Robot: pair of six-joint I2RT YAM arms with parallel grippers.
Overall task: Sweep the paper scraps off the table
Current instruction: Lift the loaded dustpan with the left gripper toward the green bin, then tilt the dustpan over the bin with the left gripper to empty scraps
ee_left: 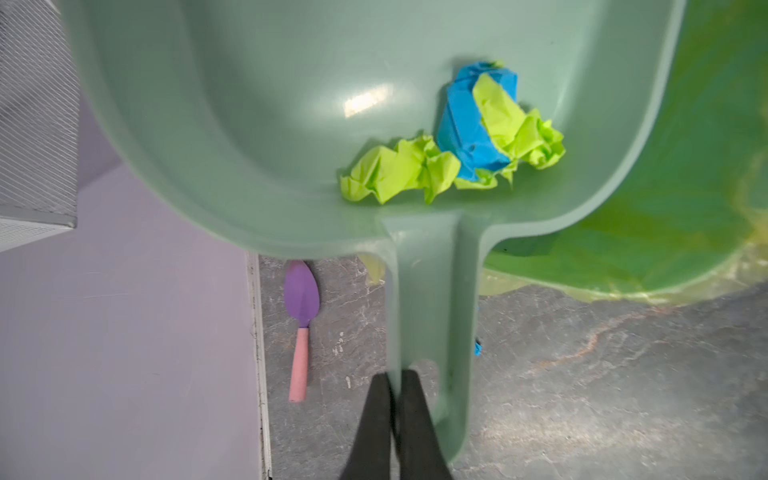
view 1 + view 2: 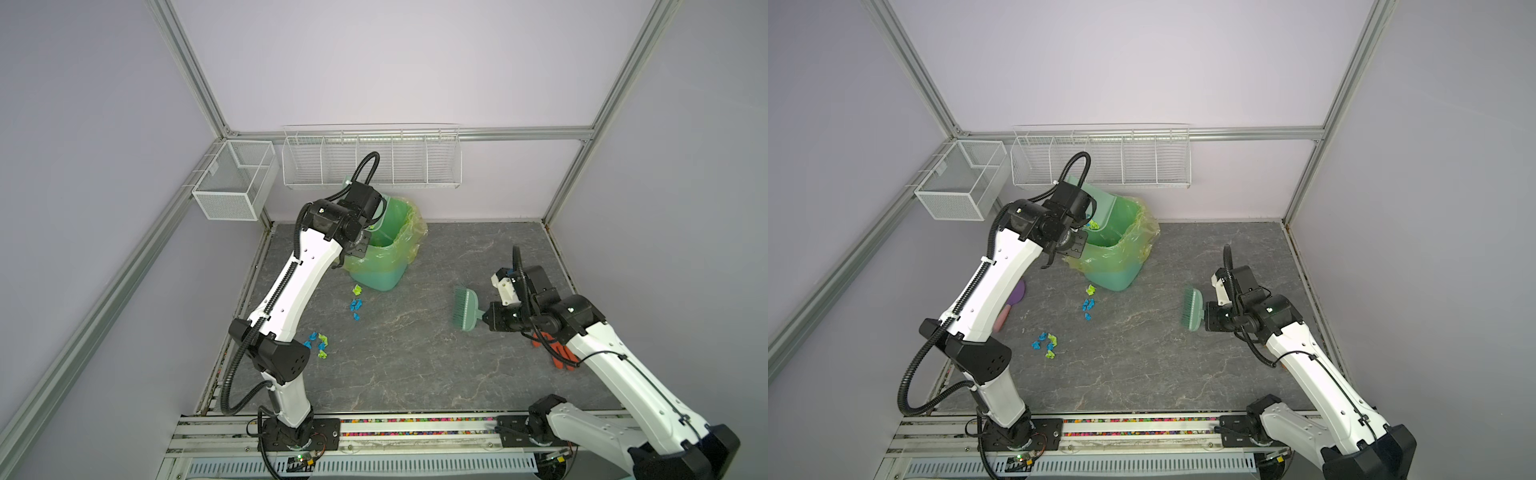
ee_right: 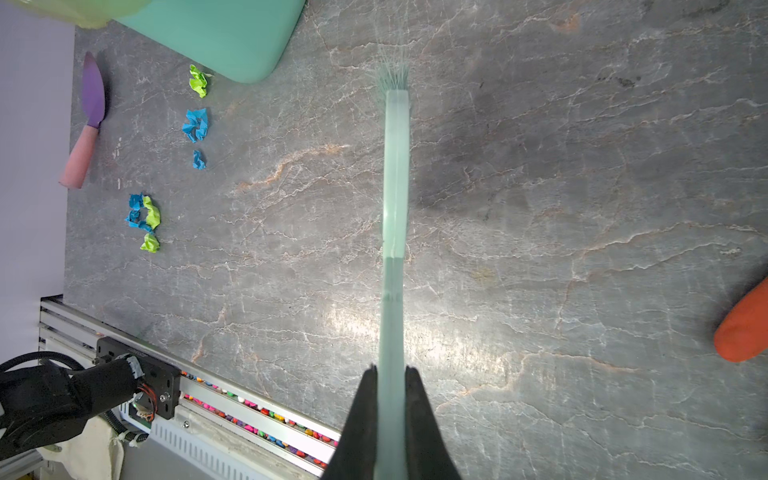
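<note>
Right tool [image 3: 390,369], bottom edge of the right wrist view: jaws pinched on the handle of a pale green plastic hand brush [image 3: 395,174]. The brush sits right of centre over the dark grey marbled table [image 2: 415,374], well apart from any litter.

Left of centre: one cluster of blue and lime crumpled paper scraps [image 2: 318,345], and a second string [image 2: 356,301] just below the green lined plastic bin [image 2: 374,278].

Far end: left tool [image 1: 395,374] clamped on the handle of the sage-green plastic dustpan [image 1: 270,124], which is held over the bin. A few scraps [image 1: 457,145] lie in the pan by the handle.

Estimate: one load collected but not emptied; two groups left.
</note>
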